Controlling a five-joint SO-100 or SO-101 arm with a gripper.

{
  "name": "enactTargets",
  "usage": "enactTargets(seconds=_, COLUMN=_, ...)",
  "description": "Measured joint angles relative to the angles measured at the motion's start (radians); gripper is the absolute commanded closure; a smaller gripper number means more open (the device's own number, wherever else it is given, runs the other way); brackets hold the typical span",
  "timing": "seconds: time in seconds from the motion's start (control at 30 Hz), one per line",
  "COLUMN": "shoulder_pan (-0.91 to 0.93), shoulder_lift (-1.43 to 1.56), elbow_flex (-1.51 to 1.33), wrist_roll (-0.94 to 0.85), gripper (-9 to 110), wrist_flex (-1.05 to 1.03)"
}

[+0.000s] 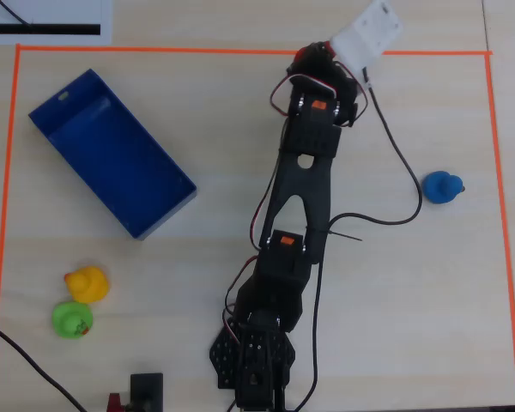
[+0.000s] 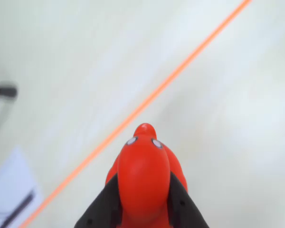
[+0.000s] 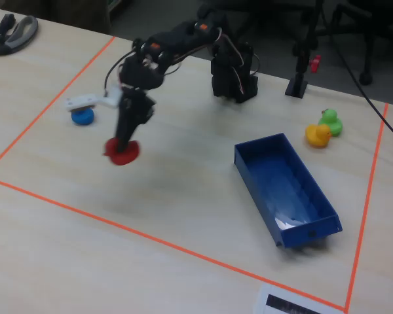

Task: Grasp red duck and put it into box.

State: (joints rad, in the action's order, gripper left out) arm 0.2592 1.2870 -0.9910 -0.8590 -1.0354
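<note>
My gripper (image 2: 143, 209) is shut on the red duck (image 2: 143, 183), its two black fingers pressed on the duck's sides. In the fixed view the gripper (image 3: 124, 145) holds the red duck (image 3: 122, 152) in the air above the table, left of the middle. In the overhead view only a bit of the red duck (image 1: 307, 55) shows past the arm, near the far orange tape line. The box, a blue tray (image 1: 112, 153), lies empty at the upper left of the overhead view and at the right of the fixed view (image 3: 285, 190), well away from the gripper.
A blue duck (image 1: 442, 186) sits at the right in the overhead view. A yellow duck (image 1: 87, 283) and a green duck (image 1: 71, 318) sit at the lower left. Orange tape (image 1: 240, 50) borders the work area. The arm's base (image 1: 253, 360) stands at the bottom.
</note>
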Motion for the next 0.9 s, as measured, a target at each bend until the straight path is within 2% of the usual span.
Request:
enactTargets(seconds=0.13, shoulder_pan=-0.12, shoulder_lift=0.199, elbow_flex=-0.161, wrist_roll=0.049, gripper=101, wrist_flex=-0.114)
enactTargets(seconds=0.5, shoulder_pan=-0.509, shoulder_lift=0.643, elbow_flex=-0.5, wrist_roll=0.202, gripper=101, wrist_flex=-0.23)
enactTargets(seconds=0.7, shoulder_pan=-0.687, shoulder_lift=0.707, elbow_flex=-0.624, wrist_roll=0.249, gripper=101, wrist_flex=-0.218)
enactTargets(seconds=0.9, shoulder_pan=-0.834, shoulder_lift=0.638, elbow_flex=-0.643, wrist_roll=0.268, gripper=101, wrist_flex=-0.11)
